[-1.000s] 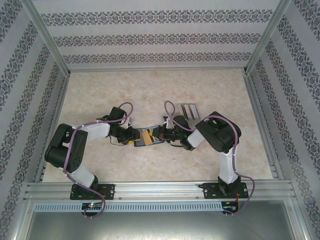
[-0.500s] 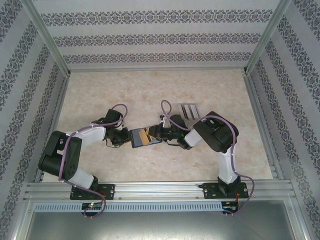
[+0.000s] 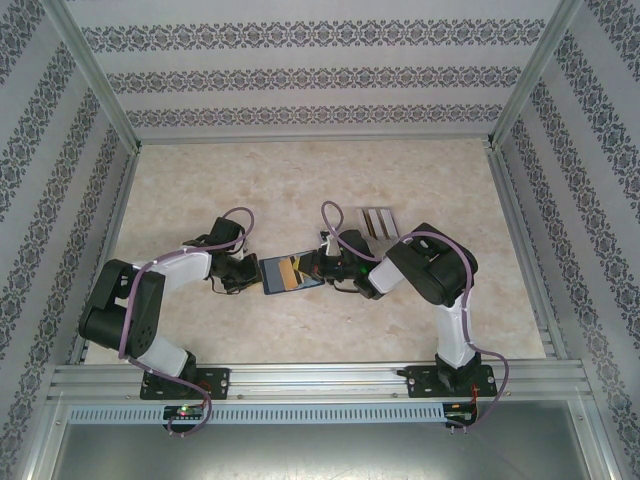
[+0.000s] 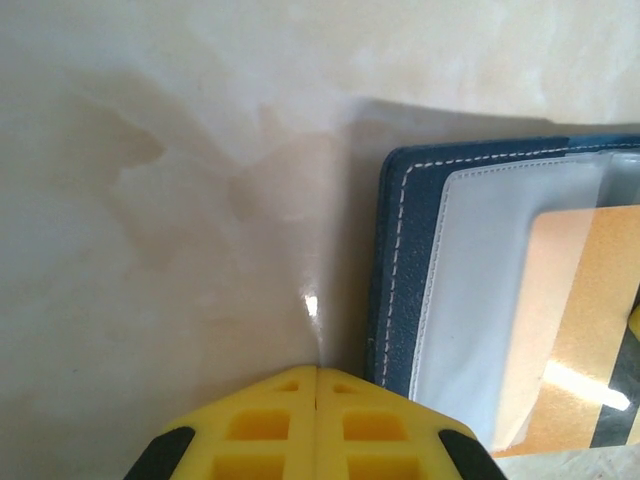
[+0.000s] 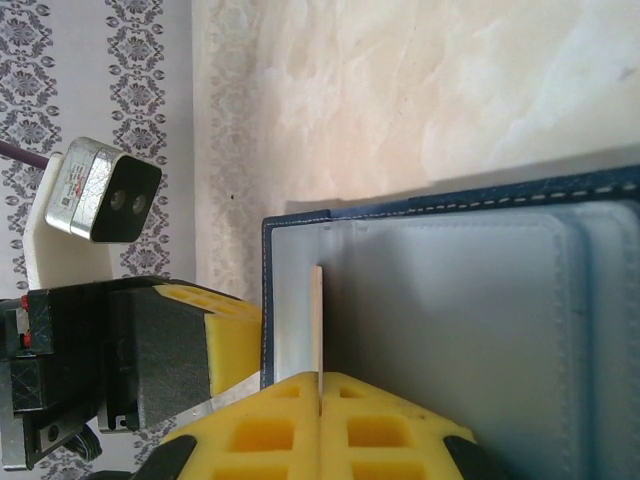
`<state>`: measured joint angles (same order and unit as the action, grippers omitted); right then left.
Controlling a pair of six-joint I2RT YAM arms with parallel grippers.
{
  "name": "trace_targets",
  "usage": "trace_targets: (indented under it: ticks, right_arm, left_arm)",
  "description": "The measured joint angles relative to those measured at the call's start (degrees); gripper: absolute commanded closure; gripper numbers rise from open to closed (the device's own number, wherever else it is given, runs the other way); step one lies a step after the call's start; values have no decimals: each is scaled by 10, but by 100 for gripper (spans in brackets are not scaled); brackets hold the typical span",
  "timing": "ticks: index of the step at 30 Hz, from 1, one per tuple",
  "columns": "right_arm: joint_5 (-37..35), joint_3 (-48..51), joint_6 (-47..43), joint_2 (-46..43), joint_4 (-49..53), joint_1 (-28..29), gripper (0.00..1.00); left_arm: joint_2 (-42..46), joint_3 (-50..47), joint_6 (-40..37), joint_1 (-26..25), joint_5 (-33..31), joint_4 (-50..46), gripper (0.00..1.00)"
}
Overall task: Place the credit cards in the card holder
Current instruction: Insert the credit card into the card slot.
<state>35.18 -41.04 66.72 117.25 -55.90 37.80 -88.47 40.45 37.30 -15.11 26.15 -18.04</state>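
A pale marbled table (image 3: 300,170) sits inside three walls of striped, patterned wallpaper (image 3: 300,75), with a metal rail (image 3: 320,378) along the near edge. Beyond the right gripper (image 5: 320,400) and close beside it stands a clear slotted rack (image 3: 378,220) with cards upright in it.

The open navy wallet (image 5: 450,290) lies flat directly between the two grippers. Its long axis runs from one to the other, grey inside facing up.

The right gripper's fingers are closed on the edge of the orange card (image 4: 580,330), which reaches out from its fingertips over the wallet, long side pointing toward the left gripper (image 4: 317,400). That gripper's fingers are pressed together with nothing between them, just beside the wallet's stitched end. Whether they touch it I cannot tell.
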Motion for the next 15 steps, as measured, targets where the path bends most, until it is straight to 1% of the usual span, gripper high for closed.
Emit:
trace_targets:
  ticks: [13,15]
  right_arm:
    - [-32,-21,7,7,8,27,100]
    - [-37,-22,7,7,9,29,98]
  left_arm:
    - [-14,6,0,9,26,0,100]
    - [-16,7,0,10,28,0,100]
